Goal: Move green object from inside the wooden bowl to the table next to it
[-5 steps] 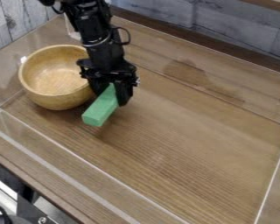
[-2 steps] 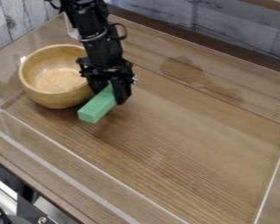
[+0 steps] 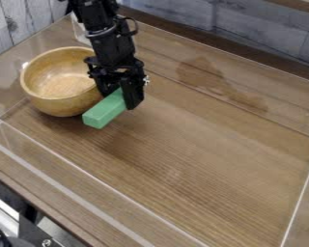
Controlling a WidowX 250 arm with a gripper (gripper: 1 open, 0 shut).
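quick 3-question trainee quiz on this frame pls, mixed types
1. True or false: the green object lies inside the wooden bowl.
2. The gripper is: A) open above the bowl, B) shut on the green object, C) out of view.
3. Fill in: the green object sits beside the bowl, over the ___.

Key: 1 false, the bowl holds nothing and the block is outside its rim. 2 B. 3 table.

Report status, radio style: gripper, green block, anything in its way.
Gripper shut on green block, pointing down. Block out of the wooden bowl, low over the table beside its rim. Bowl in the way.
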